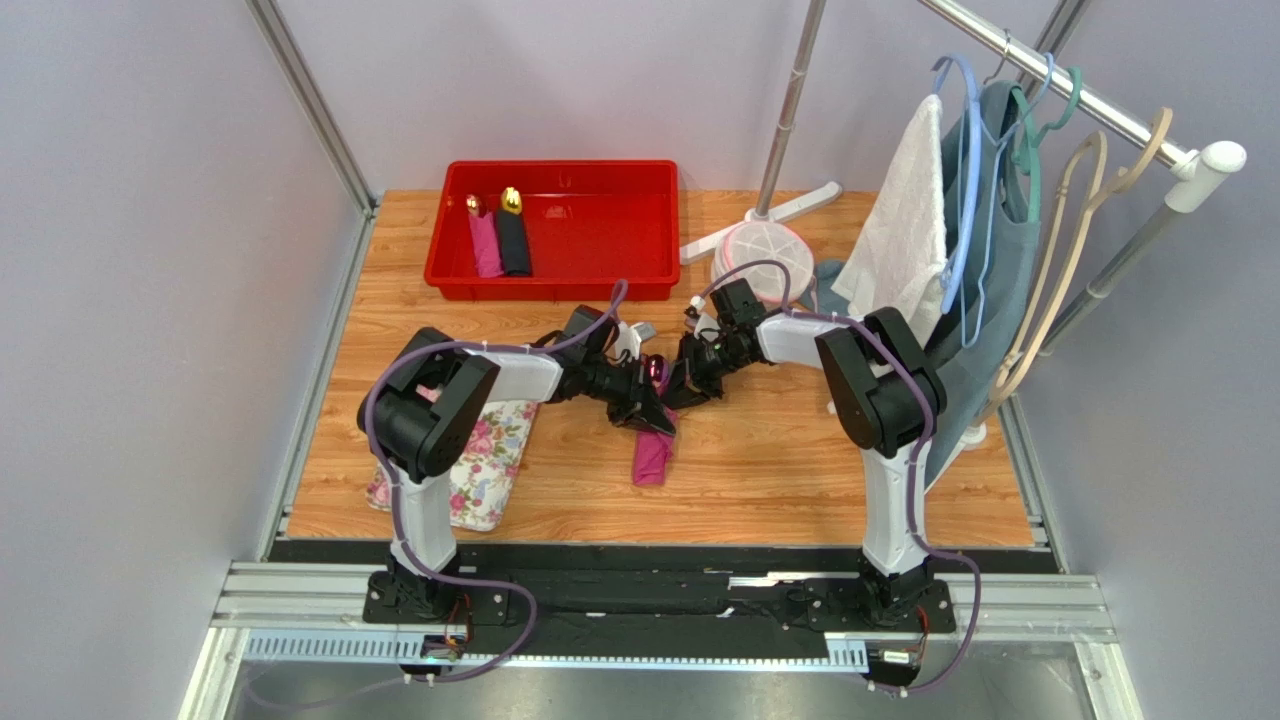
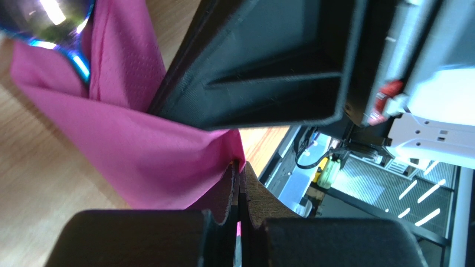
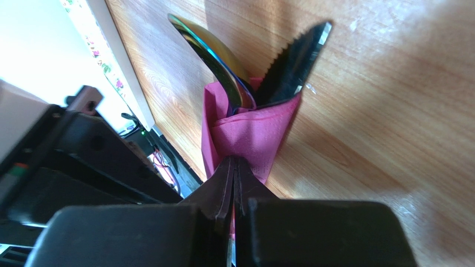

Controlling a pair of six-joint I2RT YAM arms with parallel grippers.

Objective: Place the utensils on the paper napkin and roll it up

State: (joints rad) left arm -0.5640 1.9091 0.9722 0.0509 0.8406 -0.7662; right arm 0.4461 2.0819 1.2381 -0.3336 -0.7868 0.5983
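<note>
The magenta paper napkin (image 1: pixel 651 450) lies folded around the utensils at the middle of the table. In the right wrist view a shiny spoon head (image 3: pixel 218 55) and a dark serrated knife tip (image 3: pixel 295 61) stick out of the napkin's (image 3: pixel 251 130) far end. My right gripper (image 3: pixel 234 162) is shut on the napkin's right side. In the left wrist view my left gripper (image 2: pixel 241 167) is shut on a corner of the napkin (image 2: pixel 128 144), with a utensil head (image 2: pixel 56 22) at top left. Both grippers (image 1: pixel 661 383) meet over the napkin's upper end. The utensil handles are hidden inside.
A red bin (image 1: pixel 601 267) at the back holds a pink roll (image 1: pixel 484 240) and a black roll (image 1: pixel 514 240) with gold heads. A floral cloth (image 1: pixel 489 458) lies at the front left. A clothes rack (image 1: pixel 1082 105) with hangers and a white towel (image 1: pixel 902 225) stands on the right.
</note>
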